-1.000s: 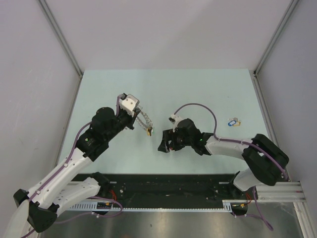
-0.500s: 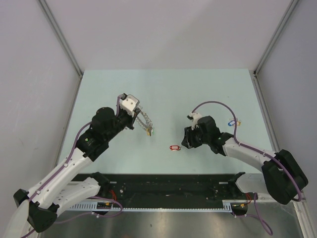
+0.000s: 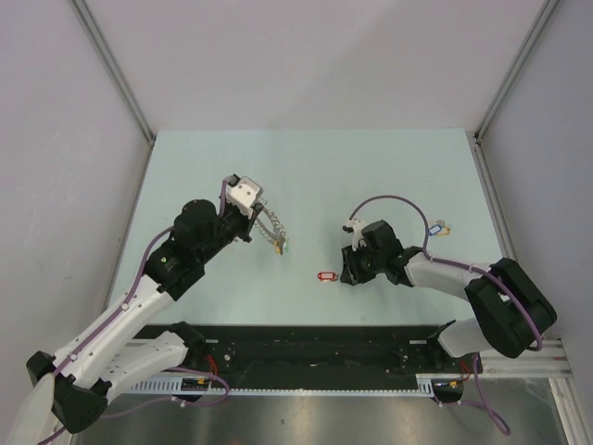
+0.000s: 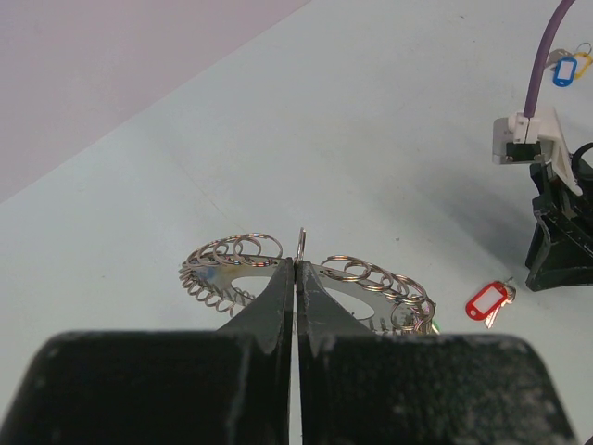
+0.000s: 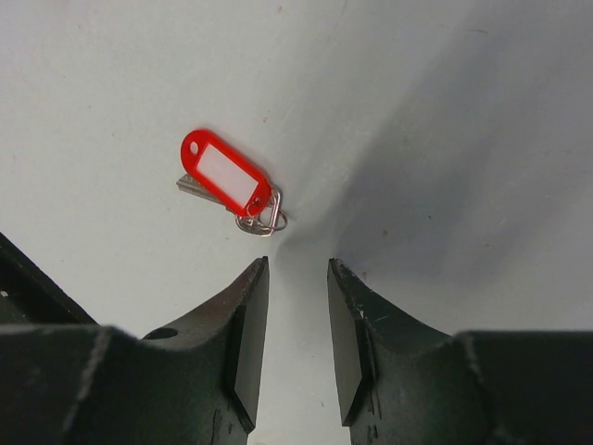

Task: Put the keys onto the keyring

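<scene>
1. The red key [image 5: 227, 181] lay flat on the table [image 3: 371, 167], low and centre in the overhead view. In the right wrist view it sat just up and left of the right gripper [image 5: 296, 269], not touching it. Its small wire loop pointed toward the tips.
2. The right gripper's jaws stood a narrow gap apart with nothing between them.
3. The keyring [image 4: 371, 273] hung left of centre, pinched in the left gripper [image 4: 296, 269], whose jaws were pressed together on one coil. A green key [image 3: 283, 246] dangled at its lower end.
4. Likely slip: the key lay thin and flat on a smooth top, so closing jaws could nudge it sideways rather than lift it. The narrow gap left little margin for a poor line-up.
5. Grabbing the red tag broadside would probably bury the wire loop, making threading awkward.
6. The ring looked floppy, so a quick move could set it swinging or slide it in the thin pinch.
7. The blue and yellow keys [image 3: 435, 227] lay at the right of the frame, near the right arm's purple cable [image 3: 389, 199], which might sweep them.
8. Room: bare table lay between the two grippers and across the upper half. Walls closed the left and right edges, and the black rail [image 3: 324, 343] ran close below the red key.
</scene>
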Controlling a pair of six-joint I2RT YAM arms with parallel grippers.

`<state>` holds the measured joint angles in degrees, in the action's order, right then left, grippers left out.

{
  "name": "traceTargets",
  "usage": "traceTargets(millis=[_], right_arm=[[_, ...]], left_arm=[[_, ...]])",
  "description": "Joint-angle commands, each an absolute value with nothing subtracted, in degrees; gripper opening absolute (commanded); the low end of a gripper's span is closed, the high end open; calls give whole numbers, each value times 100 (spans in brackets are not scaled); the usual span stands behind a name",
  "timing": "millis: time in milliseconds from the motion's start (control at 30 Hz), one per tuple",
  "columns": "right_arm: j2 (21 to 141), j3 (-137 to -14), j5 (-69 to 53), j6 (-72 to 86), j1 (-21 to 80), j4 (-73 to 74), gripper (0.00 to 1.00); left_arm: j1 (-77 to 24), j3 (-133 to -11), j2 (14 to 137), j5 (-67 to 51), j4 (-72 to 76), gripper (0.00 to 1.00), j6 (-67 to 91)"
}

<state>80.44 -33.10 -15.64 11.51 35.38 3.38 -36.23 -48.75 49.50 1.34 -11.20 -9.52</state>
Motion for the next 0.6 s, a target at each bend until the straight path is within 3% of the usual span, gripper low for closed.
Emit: traceTargets(millis=[0,400,567], right_arm=[[8235,-3322,-1670,958,3577,-121,36],[8604,-3357,-1775,835,3630,-308,36],[8596,-3357,-1854,826,3630,-264,27]], left_arm=[[-3595,-4931,4913,149,-668,0,-1063],[-3595,-4931,4966,132,-668,0,-1072],[-3595,-4931,4983,123,-677,0,-1072]])
